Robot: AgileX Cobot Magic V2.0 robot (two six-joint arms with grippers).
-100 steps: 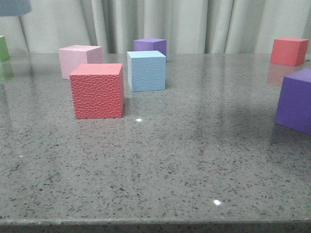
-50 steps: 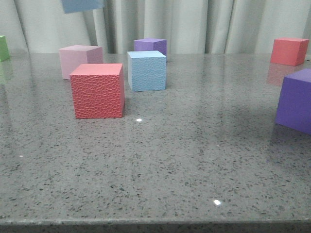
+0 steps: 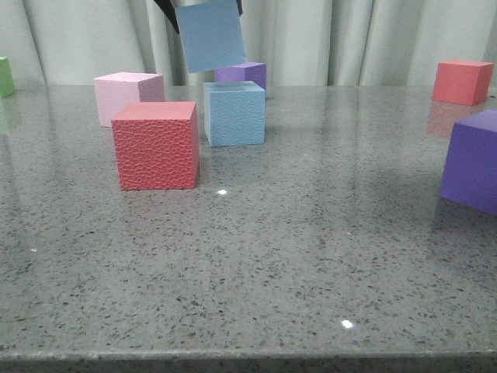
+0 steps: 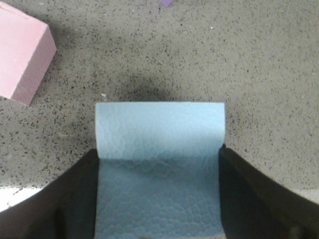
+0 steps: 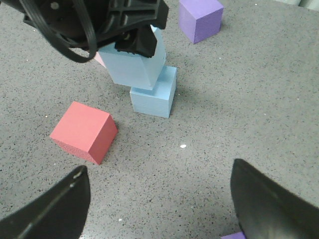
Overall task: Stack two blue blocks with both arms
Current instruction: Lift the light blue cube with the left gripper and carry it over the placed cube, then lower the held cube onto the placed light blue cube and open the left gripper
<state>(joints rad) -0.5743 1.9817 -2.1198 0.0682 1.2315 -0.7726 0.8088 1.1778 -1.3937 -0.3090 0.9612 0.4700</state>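
— While the left gripper (image 4: 158, 199) clamps the smoother blue block (image 3: 210, 35) between its fingers (image 4: 60, 199), how much of that arm shows from the front?

— Only two dark finger slivers at the block's upper corners; the rest is cut off. The block hangs tilted in the air, just above and slightly off the pebbled blue block (image 3: 234, 113), not touching it.

— And the right gripper (image 5: 159, 199)?

— Spread wide, holding nothing, well back from both blocks.

— What lies around them?

— A speckled grey stone table (image 3: 295, 249), glossy, with pale curtains (image 3: 349, 39) behind. A pebbled red cube (image 3: 155, 145) sits near the lower block, a pink cube (image 3: 124, 95) beyond it, a purple cube (image 3: 241, 72) partly hidden behind.
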